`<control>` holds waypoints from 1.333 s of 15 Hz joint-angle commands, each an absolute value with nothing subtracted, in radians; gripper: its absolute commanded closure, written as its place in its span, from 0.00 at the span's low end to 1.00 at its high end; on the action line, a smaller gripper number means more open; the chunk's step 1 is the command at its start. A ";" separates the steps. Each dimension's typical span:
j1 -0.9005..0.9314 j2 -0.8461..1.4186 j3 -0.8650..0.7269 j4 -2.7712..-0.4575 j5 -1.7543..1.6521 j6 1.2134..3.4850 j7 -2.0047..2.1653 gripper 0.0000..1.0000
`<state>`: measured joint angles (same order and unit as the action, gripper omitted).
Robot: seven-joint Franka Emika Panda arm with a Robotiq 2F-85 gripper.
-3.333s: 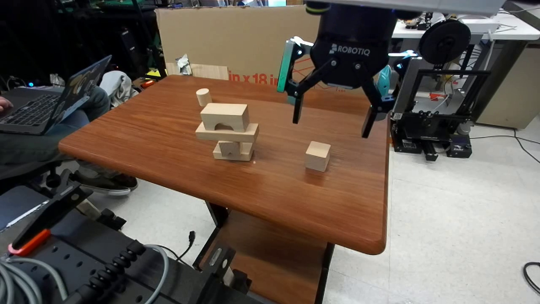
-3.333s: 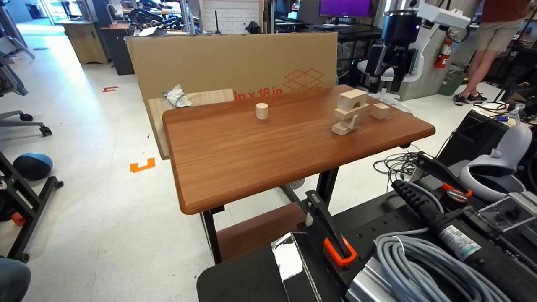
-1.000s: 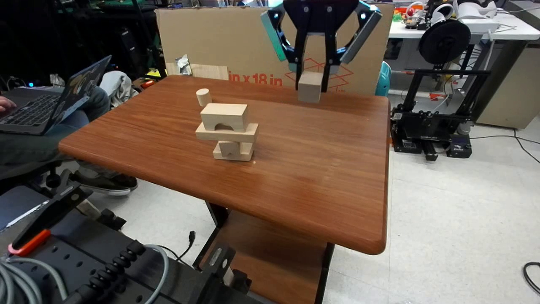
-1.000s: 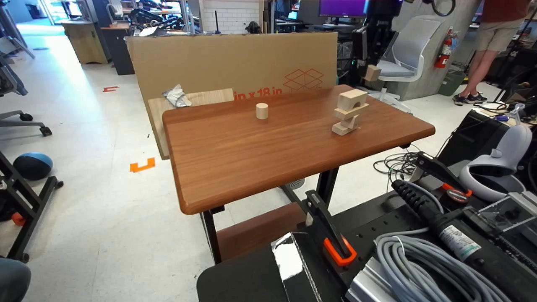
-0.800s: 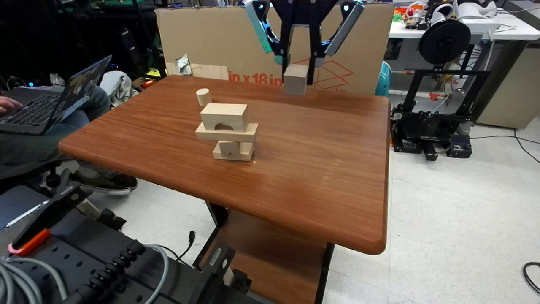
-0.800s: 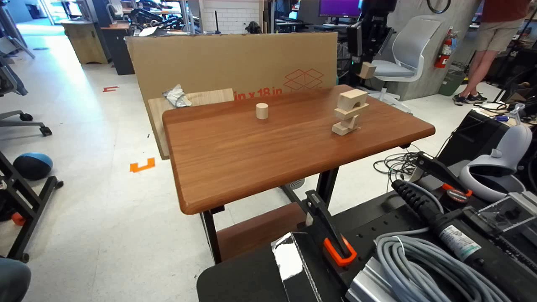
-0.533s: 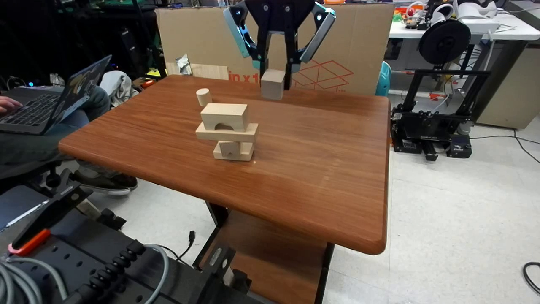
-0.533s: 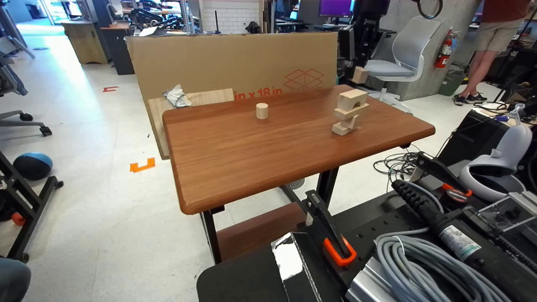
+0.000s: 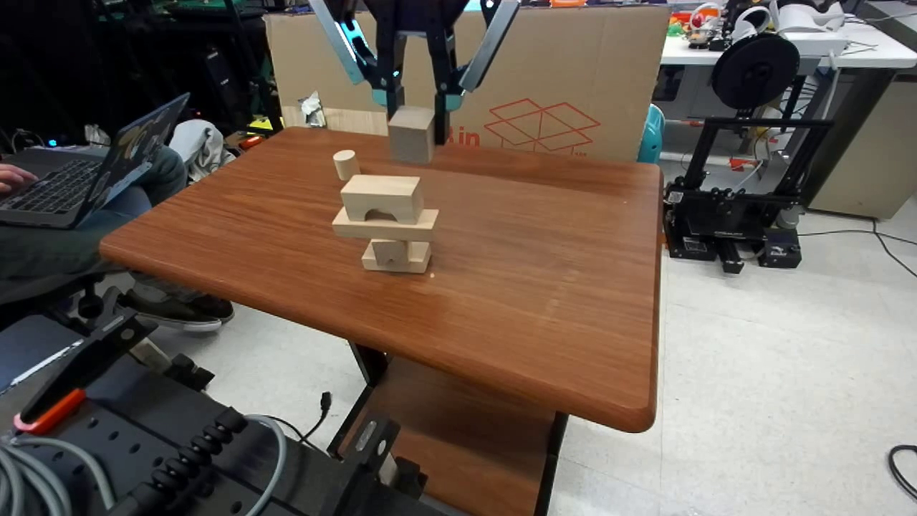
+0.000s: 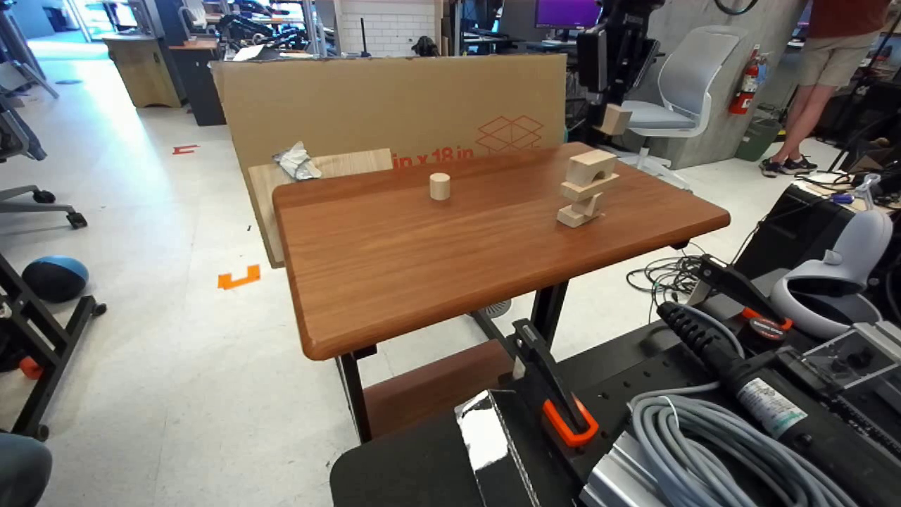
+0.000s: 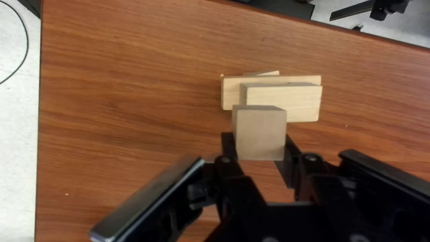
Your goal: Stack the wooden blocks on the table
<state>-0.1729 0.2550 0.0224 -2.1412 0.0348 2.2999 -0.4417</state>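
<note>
Cube (image 9: 411, 136) is clamped btwn the jaws, clear above the desk (image 9: 501, 301). Arch (image 9: 378, 198), topping the stack (image 9: 383, 229), is seen below & left of the cube in both exterior views, long axis approx. left-right; shift left, then lowering, prob. needed.

Well apart from the jaws, both exterior views slant down across the rectangular reddish-brown wooden bench (image 9: 516, 287) toward the brown cardboard panel (image 10: 387, 105), sharing the stacked pale wooden blocks (image 9: 387, 229). The wrist view, close above the jaws, faces down onto those blocks.
</note>
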 commanded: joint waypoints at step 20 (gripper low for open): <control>-0.102 0.258 -0.001 -2.188 -0.108 2.332 -0.418 0.92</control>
<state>-0.1199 0.2261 0.0155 -2.2188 -0.0763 2.3198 -0.4364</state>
